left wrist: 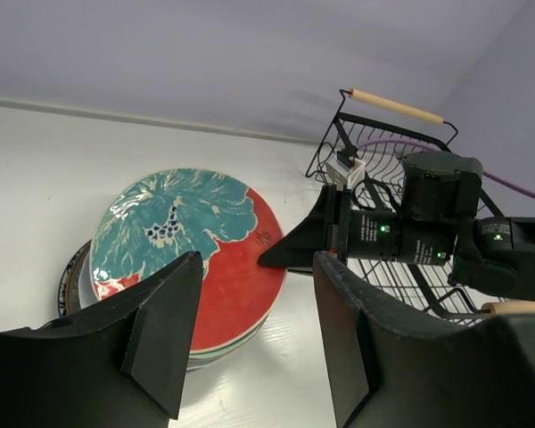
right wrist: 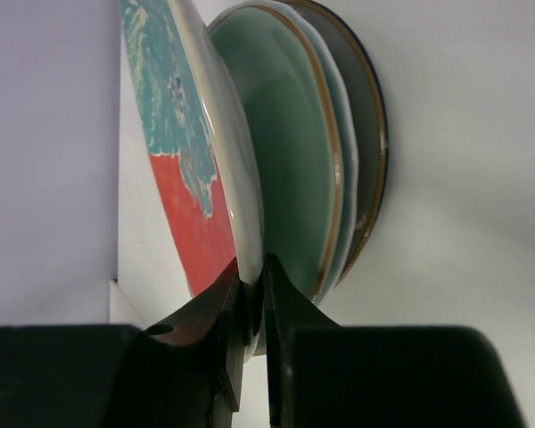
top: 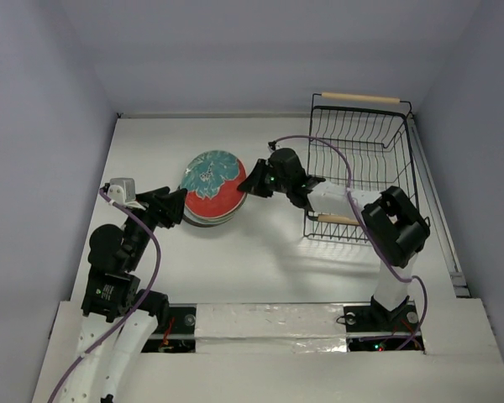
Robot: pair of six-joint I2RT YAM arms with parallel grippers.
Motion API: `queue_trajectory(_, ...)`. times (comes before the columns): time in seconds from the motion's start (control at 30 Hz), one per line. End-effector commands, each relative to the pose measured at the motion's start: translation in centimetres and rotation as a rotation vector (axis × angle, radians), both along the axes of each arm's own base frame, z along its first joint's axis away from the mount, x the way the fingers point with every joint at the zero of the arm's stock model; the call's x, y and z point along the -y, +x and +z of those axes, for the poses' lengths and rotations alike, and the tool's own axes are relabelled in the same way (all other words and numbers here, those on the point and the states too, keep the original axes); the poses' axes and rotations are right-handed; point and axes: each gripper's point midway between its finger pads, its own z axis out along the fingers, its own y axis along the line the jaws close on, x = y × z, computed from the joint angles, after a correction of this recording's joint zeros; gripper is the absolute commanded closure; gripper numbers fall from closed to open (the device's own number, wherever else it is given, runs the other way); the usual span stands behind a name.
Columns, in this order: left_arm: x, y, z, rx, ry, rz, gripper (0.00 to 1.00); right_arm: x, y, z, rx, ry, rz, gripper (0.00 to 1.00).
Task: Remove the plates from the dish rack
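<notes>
Right wrist: right end effector (right wrist: 251, 266) clamps red-and-teal plate (right wrist: 183, 192) atop stack (right wrist: 294, 152); left end effector (left wrist: 257, 259) apart

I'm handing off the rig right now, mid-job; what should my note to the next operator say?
Left end effector: open, empty, beside the plate stack.
Right end effector: shut on the rim of the round red-and-teal plate topping that stack.
Black wire dish rack with wooden handles: no plates visible inside.
Done: rack unloaded; pale mint green plate and dark grey plate lie underneath.
Left: release top plate, withdraw.
</notes>
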Motion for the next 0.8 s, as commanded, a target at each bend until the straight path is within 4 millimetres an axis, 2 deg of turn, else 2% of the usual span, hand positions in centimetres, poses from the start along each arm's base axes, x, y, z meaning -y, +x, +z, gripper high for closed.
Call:
queue_trajectory(0.0, 0.2, -0.2, 2.2, 0.064, -0.015, -0.016, 0.5, -3.3, 0.8, 10.1, 0.218, 0.236, 0.054, 0.82)
queue_trajectory(0.1, 0.2, -0.3, 2.2, 0.065, -0.015, -0.015, 0.48, -3.3, 0.5, 9.1, 0.204, 0.211, 0.049, 0.66)
queue_trajectory(0.13, 0.2, -0.3, 2.3, 0.067, -0.015, -0.015, 0.48, -3.2, 0.5, 8.8, 0.206, 0.198, 0.046, 0.57)
queue_trajectory(0.27, 0.3, -0.4, 2.3, 0.069, -0.015, -0.022, 0.46, -3.1, 0.2, 7.7, 0.198, 0.164, 0.037, 0.48)
queue_trajectory(0.37, 0.3, -0.5, 2.4, 0.073, -0.016, -0.024, 0.45, -2.8, 0.1, 7.2, 0.201, 0.129, 0.019, 0.46)
queue_trajectory(0.4, 0.3, -0.5, 2.4, 0.074, -0.014, -0.024, 0.43, -2.5, 0.2, 6.7, 0.194, 0.106, 0.005, 0.42)
queue_trajectory(0.47, 0.3, -0.5, 2.4, 0.075, -0.015, -0.024, 0.41, -1.9, 0.2, 7.2, 0.222, 0.074, -0.02, 0.35)
queue_trajectory(0.5, 0.3, -0.6, 2.6, 0.08, -0.014, -0.023, 0.41, -1.8, -0.2, 6.8, 0.216, 0.048, -0.024, 0.33)
queue_trajectory(0.57, 0.0, -0.5, 2.6, 0.081, -0.016, -0.014, 0.39, -1.0, 0.0, 7.6, 0.251, 0.01, -0.06, 0.21)
queue_trajectory(0.6, 0.0, -0.5, 2.6, 0.081, -0.016, -0.013, 0.38, -0.5, 0.0, 7.3, 0.247, -0.017, -0.074, 0.2)
queue_trajectory(0.63, 0.0, -0.5, 2.7, 0.082, -0.018, -0.012, 0.38, -0.6, -0.4, 7.5, 0.258, -0.031, -0.072, 0.14)
queue_trajectory(0.77, -0.2, -0.5, 2.7, 0.081, -0.02, -0.003, 0.34, 0.8, -0.2, 9.0, 0.299, -0.079, -0.136, 0.14)
